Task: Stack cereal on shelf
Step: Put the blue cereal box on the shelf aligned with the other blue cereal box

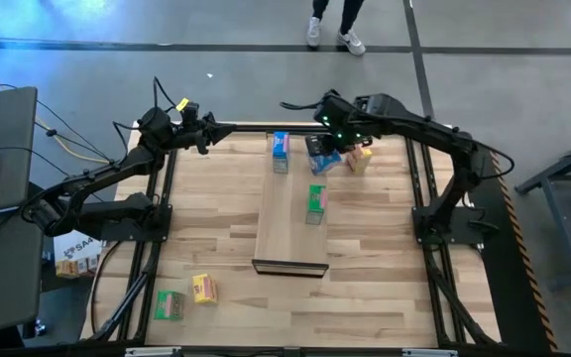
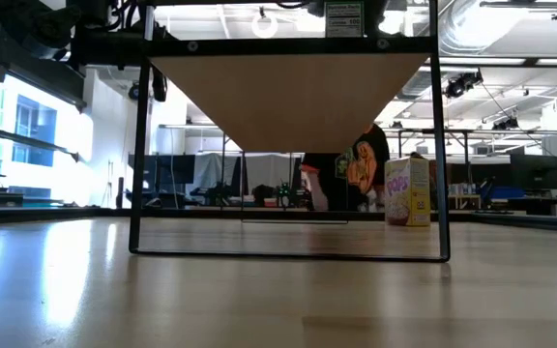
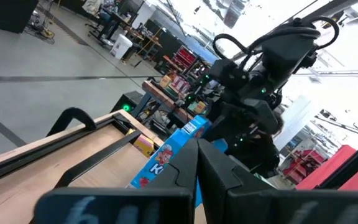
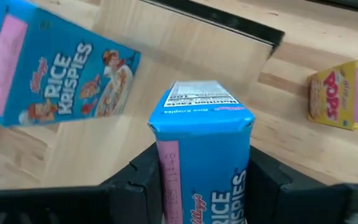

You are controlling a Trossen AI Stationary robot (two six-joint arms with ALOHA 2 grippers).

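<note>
The shelf (image 1: pixel 287 223) is a pale plank on a black frame in the table's middle. One blue cereal box (image 1: pixel 281 151) stands at its far end and a green one (image 1: pixel 315 203) by its right edge. My right gripper (image 1: pixel 323 147) hovers over the shelf's far right corner, shut on a second blue box (image 4: pixel 201 143). A yellow-orange box (image 1: pixel 360 159) stands on the tabletop right of the shelf and also shows in the low view (image 2: pixel 407 191). A green box (image 1: pixel 170 304) and a yellow one (image 1: pixel 204 288) lie near the left front corner. My left gripper (image 1: pixel 206 134) waits, shut, at the far left edge. My right gripper pinches the blue box between its two fingers (image 4: pixel 135 180), one on each side of the box. It comes slanting down from the far right. The box is lifted clear, its printed end flap (image 4: pixel 202 94) facing up toward the wrist.
The shelf's near half (image 1: pixel 290 243) is bare wood down to its dark front edge (image 1: pixel 290 266). Black frame legs (image 2: pixel 141 145) carry the shelf above the tabletop. A person's feet (image 1: pixel 330 30) show beyond the table's far edge.
</note>
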